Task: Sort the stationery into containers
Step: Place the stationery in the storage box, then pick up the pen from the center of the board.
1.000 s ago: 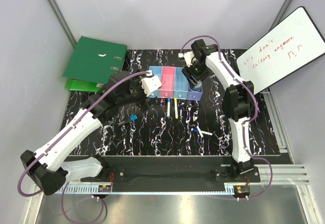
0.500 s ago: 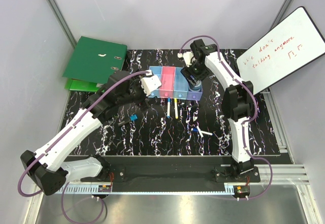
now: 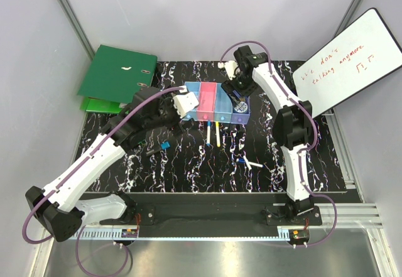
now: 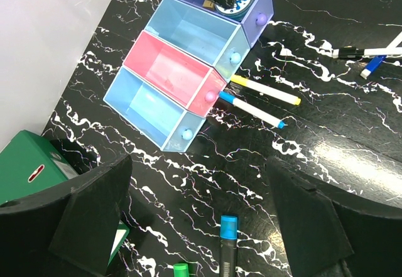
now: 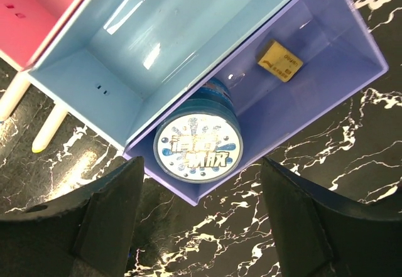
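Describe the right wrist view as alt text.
A round blue-white disc rests tilted inside the violet-blue bin; the right tool is open, clear of it. The light blue bin beside it is empty.

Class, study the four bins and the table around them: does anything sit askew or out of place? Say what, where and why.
The round blue-white disc sits askew: it leans on edge against the side wall at the front of the violet bin, not flat. The yellow-tipped pen and others lie loose outside.
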Robot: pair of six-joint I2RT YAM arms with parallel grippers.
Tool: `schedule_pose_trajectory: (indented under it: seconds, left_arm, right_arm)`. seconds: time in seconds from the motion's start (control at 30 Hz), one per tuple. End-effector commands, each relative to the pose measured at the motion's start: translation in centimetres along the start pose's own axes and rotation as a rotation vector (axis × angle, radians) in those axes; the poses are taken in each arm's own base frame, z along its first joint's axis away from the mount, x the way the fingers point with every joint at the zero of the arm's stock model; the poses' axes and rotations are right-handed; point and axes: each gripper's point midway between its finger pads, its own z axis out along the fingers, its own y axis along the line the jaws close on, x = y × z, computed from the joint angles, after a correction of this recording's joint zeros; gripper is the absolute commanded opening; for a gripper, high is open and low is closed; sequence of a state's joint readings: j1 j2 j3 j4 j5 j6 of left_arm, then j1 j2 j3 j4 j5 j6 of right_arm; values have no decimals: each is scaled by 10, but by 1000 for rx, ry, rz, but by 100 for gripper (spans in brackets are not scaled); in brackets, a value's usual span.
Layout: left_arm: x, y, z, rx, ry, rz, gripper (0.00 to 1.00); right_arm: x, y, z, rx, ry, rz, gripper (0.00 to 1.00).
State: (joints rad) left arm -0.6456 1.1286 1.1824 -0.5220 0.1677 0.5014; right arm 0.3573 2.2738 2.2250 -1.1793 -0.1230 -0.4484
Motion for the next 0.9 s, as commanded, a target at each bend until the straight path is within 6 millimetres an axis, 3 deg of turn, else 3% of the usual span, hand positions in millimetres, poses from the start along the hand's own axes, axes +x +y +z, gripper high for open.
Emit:
schedule_pose_trajectory:
  seconds: [0.0,0.03,0.1,0.2,0.23,0.3,0.33,0.43,0.53,0.67,0.87]
  left_arm:
    - [-14,12,-5,-41,-39,20,94]
    - [-11,13,-5,-45,-25,19,94]
    - [1,7,-4,-22,20,25,95]
    - [26,8,-2,-39,121,18,98]
    - [33,9,-1,-49,148,14,98]
    - [47,10,-3,-70,200,12,99]
    - [49,11,-5,-79,205,8,99]
    - [52,9,-10,-89,206,-6,99]
    - [50,16,-17,-128,212,-10,99]
    - [40,26,-26,-165,205,-6,99]
    - [31,35,-31,-198,192,3,99]
  right_arm:
    - [-29,2,-52,46,-132,-18,81]
    - [-30,4,-71,55,-163,-25,82]
    - [-27,10,-89,49,-189,-77,82]
    - [3,25,-113,33,-173,-204,82]
    - [29,37,-116,12,-125,-235,82]
    - [57,54,-117,-27,-64,-335,82]
    - [85,68,-117,-65,0,-355,82]
    - [120,92,-109,-107,38,-327,79]
    - [139,112,-96,-158,36,-205,75]
    - [150,123,-74,-168,27,-56,74]
    - [150,118,-42,-117,-2,31,74]
